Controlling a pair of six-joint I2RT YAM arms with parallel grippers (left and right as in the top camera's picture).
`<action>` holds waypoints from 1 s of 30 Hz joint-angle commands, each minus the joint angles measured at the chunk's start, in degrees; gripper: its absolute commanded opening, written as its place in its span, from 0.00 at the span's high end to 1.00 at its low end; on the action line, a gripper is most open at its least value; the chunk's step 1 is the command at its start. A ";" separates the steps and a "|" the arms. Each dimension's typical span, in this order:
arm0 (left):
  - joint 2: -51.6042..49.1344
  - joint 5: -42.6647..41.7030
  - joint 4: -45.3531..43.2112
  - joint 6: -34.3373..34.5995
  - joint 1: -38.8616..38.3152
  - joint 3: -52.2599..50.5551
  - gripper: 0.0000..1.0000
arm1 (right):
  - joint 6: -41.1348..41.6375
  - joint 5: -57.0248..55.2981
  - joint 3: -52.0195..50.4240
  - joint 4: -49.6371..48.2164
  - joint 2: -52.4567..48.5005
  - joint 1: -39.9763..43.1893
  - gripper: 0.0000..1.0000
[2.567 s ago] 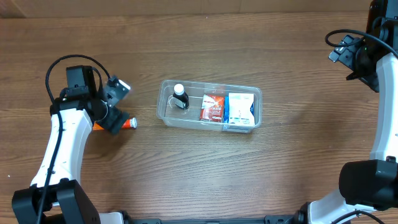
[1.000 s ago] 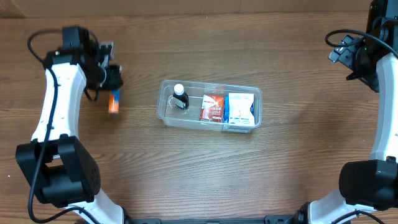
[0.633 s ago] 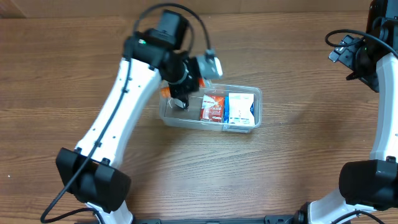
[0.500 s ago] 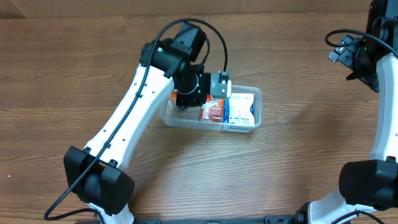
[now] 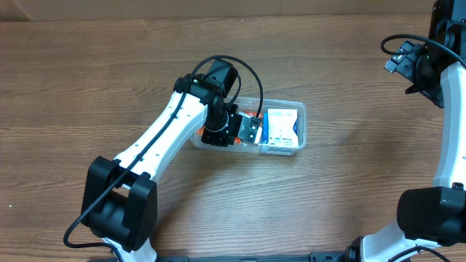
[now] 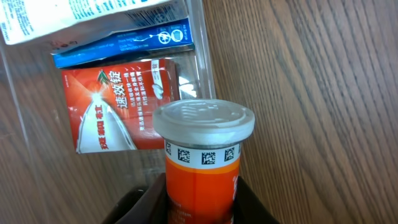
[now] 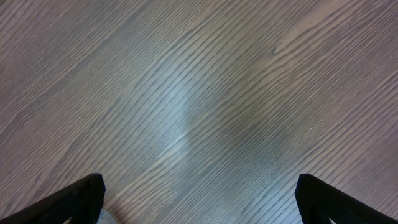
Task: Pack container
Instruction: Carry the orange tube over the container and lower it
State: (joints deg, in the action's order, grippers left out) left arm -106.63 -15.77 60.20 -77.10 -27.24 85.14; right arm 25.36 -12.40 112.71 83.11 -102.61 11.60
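In the left wrist view my left gripper (image 6: 202,208) is shut on an orange tube (image 6: 200,180) with a grey-white cap, its dark fingers (image 6: 146,202) pressed on both sides. Beyond the cap lie a red packet (image 6: 118,112) and a blue-and-white box (image 6: 118,37) inside the clear container (image 6: 198,62). From overhead, the left gripper (image 5: 227,132) hangs over the left half of the container (image 5: 300,109), hiding what lies there. The blue-and-white box (image 5: 282,127) fills the right end. My right gripper (image 5: 408,67) is far off at the top right, and its wrist view shows it open (image 7: 199,199) over bare wood.
The brown wooden table (image 5: 349,189) runs all round the container. The white left arm (image 5: 156,149) slants from the lower left up to the container. The right arm (image 5: 451,145) stands along the right edge.
The left arm swung from the table's far left across to the container, carrying the orange tube, and now sits low over its left half. The right arm has not moved.
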 commanded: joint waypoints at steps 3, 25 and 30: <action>0.00 -2.49 -5.14 0.76 -0.17 -1.55 0.96 | -0.26 -0.44 0.72 -0.26 0.48 0.04 0.00; 6.25 -3.37 -6.12 5.35 -0.44 0.22 0.96 | -0.26 -0.44 0.72 -0.26 0.48 0.04 0.00; 6.86 -3.34 -10.54 9.11 -0.44 0.20 0.96 | -0.24 -0.44 0.72 -0.26 0.48 0.04 0.00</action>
State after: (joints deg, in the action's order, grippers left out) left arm -101.41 -17.87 51.92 -71.92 -27.31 84.36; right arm 25.39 -12.40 112.71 83.11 -102.61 11.60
